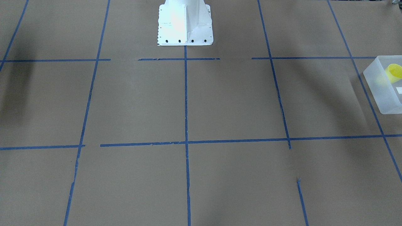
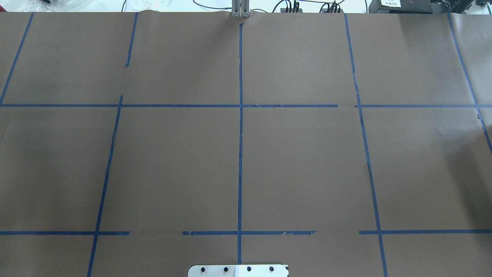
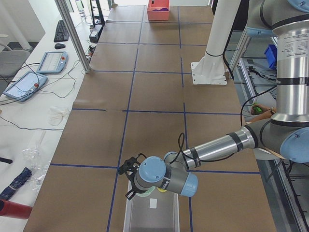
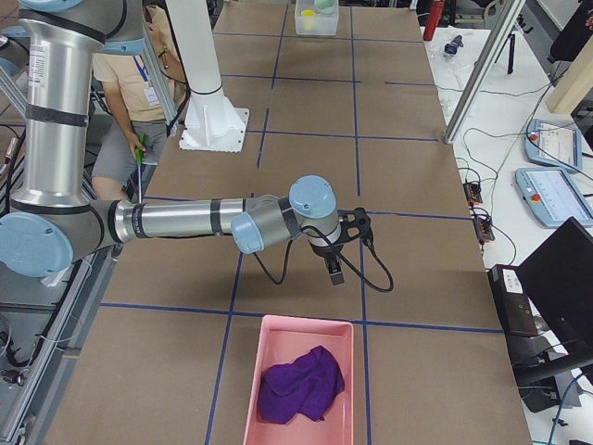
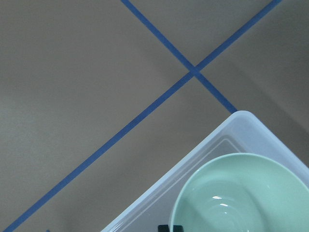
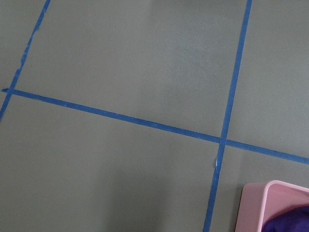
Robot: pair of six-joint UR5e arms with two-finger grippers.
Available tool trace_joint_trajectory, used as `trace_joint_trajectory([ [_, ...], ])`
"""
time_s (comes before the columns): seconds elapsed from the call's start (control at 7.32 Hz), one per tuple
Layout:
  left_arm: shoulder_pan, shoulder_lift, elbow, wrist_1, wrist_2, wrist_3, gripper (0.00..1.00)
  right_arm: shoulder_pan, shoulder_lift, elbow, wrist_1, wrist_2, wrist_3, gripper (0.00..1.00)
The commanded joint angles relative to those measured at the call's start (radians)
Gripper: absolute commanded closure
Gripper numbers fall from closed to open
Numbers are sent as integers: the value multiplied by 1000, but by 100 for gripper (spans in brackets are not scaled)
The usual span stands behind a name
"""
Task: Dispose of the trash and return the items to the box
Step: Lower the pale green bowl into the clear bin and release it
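Mint bowl (image 5: 241, 193) seemingly inside box (image 5: 235, 122), brown-papered table (image 2: 173, 165), blue tape grid (image 2: 240, 154), left tool (image 3: 128, 180) nearly closed, right tool (image 4: 355, 229) of untellable openness.

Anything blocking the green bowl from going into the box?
Nothing visible. In the left wrist view the bowl is right over the open corner of the box, no lid. A yellow cup lies inside.

Box (image 1: 385, 101) cut off at right edge; bowl (image 5: 241, 193) cropped at bottom corner.

Brown paper covers the table (image 2: 307, 165), gridded with blue tape (image 2: 240, 154).
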Motion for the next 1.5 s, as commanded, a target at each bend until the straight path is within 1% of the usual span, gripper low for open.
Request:
trace_joint_trajectory([
  [0.0, 2, 2, -8, -11, 3, -4, 0, 0, 0, -1, 2, -15, 4, 0],
  [0.14, 2, 2, -37, -8, 3, -17, 0, 0, -3, 0, 0, -26, 5, 0],
  [0.27, 5, 11, -136, 10, 0, -123, 0, 0, -2, 3, 0, -34, 7, 1],
  [0.41, 17, 34, -227, 86, 1, -212, 0, 0, 0, 3, -2, -37, 10, 1],
  [0.55, 29, 21, -361, 291, 8, -231, 0, 2, -2, 5, -3, -38, 4, 1],
  [0.68, 30, 18, -461, 458, 5, -228, 0, 2, 3, 6, -3, -32, 8, 1],
  [0.82, 19, 19, -483, 612, -6, -224, 0, -11, 0, 3, -17, -41, -2, 0],
  [0.96, 17, 34, -490, 656, 1, -233, 0, -21, -14, 2, -41, -45, -4, 0],
  [1.09, 19, 19, -469, 766, 5, -230, 0, -61, -20, 2, -101, -51, -12, 0],
  [1.23, 14, 28, -484, 824, 6, -228, 0, -63, -18, 3, -191, -92, -22, 0],
  [1.37, 13, 37, -485, 826, 6, -228, 0, -26, -11, 2, -287, -100, -50, 0],
])
